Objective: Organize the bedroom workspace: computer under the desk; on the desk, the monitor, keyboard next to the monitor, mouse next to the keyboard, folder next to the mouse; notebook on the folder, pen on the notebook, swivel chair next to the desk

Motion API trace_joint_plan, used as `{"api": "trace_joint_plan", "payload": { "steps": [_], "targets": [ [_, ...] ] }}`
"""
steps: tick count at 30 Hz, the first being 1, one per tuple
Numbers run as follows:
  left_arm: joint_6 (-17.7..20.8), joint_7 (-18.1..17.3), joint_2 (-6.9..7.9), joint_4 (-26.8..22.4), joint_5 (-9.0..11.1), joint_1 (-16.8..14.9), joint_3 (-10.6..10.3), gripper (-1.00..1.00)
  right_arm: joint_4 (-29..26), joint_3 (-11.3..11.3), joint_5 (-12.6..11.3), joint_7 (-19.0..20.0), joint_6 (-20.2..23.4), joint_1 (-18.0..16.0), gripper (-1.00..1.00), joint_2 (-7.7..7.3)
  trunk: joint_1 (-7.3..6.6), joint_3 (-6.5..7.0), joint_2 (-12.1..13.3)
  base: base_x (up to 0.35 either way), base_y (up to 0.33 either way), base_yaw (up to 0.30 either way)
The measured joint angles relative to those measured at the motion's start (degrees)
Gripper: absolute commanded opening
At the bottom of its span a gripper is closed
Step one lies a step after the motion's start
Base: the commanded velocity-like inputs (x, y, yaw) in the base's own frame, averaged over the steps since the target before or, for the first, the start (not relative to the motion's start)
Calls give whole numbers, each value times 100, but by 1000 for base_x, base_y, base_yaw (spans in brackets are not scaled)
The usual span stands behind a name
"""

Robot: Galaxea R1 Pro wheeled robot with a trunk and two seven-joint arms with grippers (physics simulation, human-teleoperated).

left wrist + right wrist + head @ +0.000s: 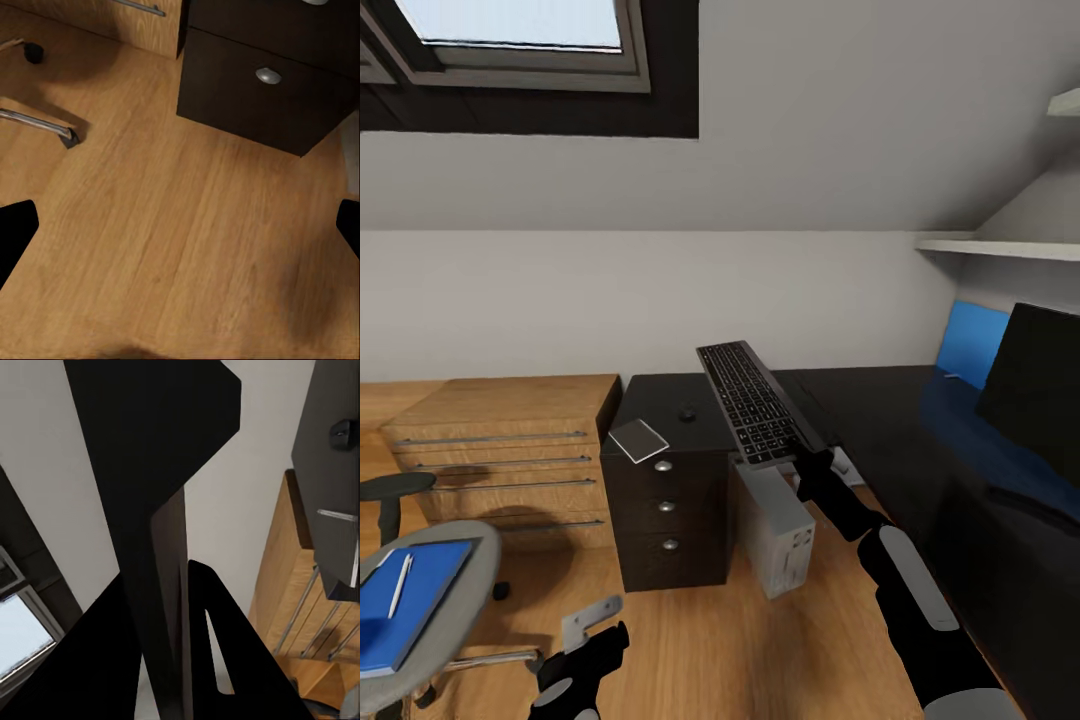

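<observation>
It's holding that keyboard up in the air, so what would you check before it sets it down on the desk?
1. Right gripper fingers clamp the slim black-keyed keyboard at its near end: ok.
2. Keyboard level: not ok, it tilts upward.
3. Bare black desk surface beside the wide flat black monitor: ok.
4. Small dark-grey oval mouse and small dark-grey glossy notebook lie clear of that spot: ok.
5. Left gripper open and idle, low over the wood floor: ok.
</observation>
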Motion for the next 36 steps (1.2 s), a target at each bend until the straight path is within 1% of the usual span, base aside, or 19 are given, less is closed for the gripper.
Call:
{"api": "trace_joint_plan", "payload": {
  "steps": [3,7,14,32,36],
  "targets": [
    [1,5,3,0,1,0,-81,100,1,6,5,-28,-16,0,-100,5,-66,54,120,-279,-248,0],
    [-5,8,5,0,0,0,-120,100,1,11,9,-76,-27,0,-100,12,-154,126,281,-279,-248,0],
    [-6,2,8,0,-8,0,-114,100,1,12,12,-92,-29,0,-100,15,-307,251,562,-286,-215,0],
    [-7,-2,14,-1,11,0,-92,100,9,7,9,-51,-30,1,-100,14,-703,575,1284,-317,-129,0],
    [0,-6,14,-1,21,0,-86,100,10,2,-55,-51,-11,1,-100,9,-791,647,1445,-319,-127,0]
  ]
}}
